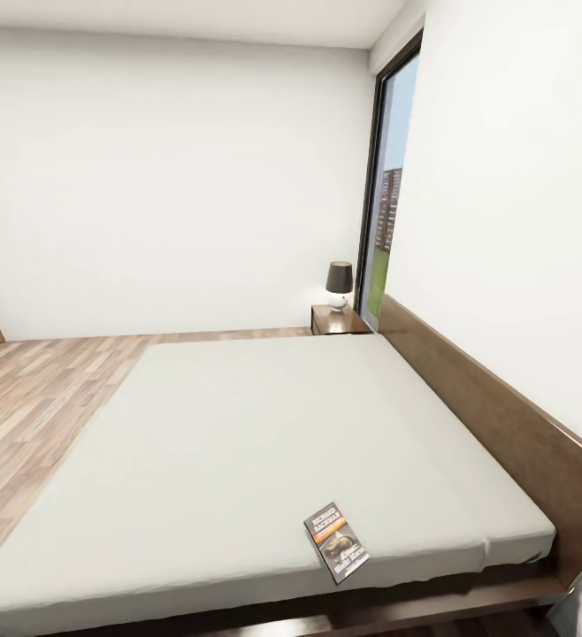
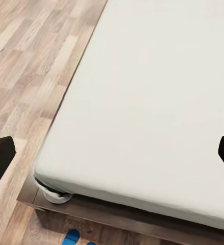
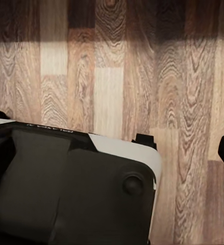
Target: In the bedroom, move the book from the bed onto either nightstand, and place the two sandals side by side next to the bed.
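book title (image 1: pixel 335 541): lettering too small to read
sandal (image 2: pixel 71 237): cut off by the picture's edge
left gripper (image 2: pixel 112 158): fingertips clipped at both edges
nightstand (image 1: pixel 337 321): partly behind the bed (image 1: pixel 238 442)

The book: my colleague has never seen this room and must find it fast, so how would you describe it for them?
Start at the big low bed with the plain grey mattress and dark wooden frame. On the mattress, near the edge closest to the camera and toward the headboard side, lies the book, flat. It is the only item on the mattress: a small thin paperback, dark cover with an orange band and white lettering.
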